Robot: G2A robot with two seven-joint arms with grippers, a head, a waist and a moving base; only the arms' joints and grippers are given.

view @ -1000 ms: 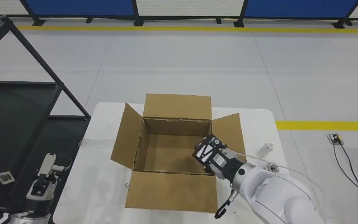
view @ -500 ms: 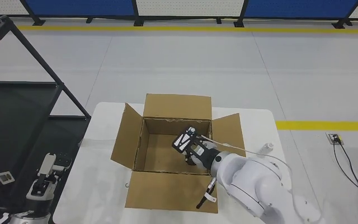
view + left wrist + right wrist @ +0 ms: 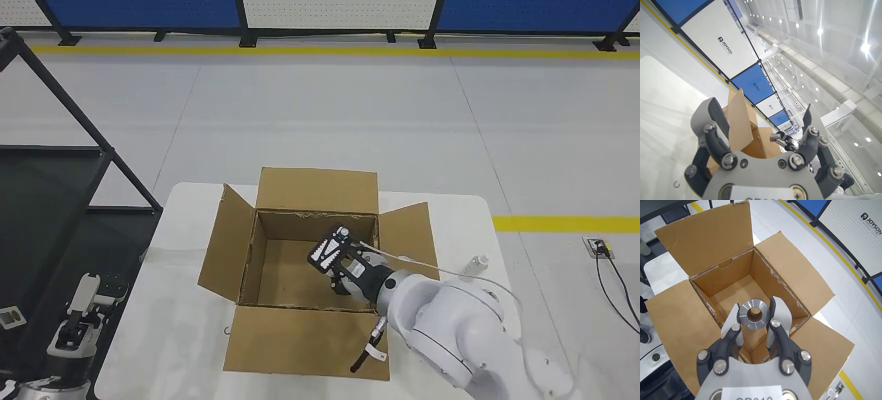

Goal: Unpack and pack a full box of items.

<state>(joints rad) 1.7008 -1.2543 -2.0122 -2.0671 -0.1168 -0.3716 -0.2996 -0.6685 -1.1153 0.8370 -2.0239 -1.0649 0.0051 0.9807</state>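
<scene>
An open cardboard box (image 3: pixel 300 345) stands on the white table (image 3: pixel 460 215) with all its flaps folded out, and the part of its floor that I can see is bare. My right gripper (image 3: pixel 335 250) hangs over the box's opening near the right wall. In the right wrist view the right gripper (image 3: pixel 755 313) is shut on a short hollow metal cylinder (image 3: pixel 754 315), held above the box's inside (image 3: pixel 730 283). My left gripper (image 3: pixel 761 106) is open and holds nothing; it sits low beside the table, tilted upward. Past it stand the box (image 3: pixel 738 121) and the held cylinder (image 3: pixel 774 137).
A small white bottle (image 3: pixel 480 262) lies on the table to the right of the box, with a thin white cable running near it. A dark metal rack (image 3: pixel 50 200) stands left of the table. A small round device (image 3: pixel 655 357) sits in my own white body.
The right gripper carried the cylinder leftward from the box's right front corner to above the box's interior. It has held still for the last half second.
</scene>
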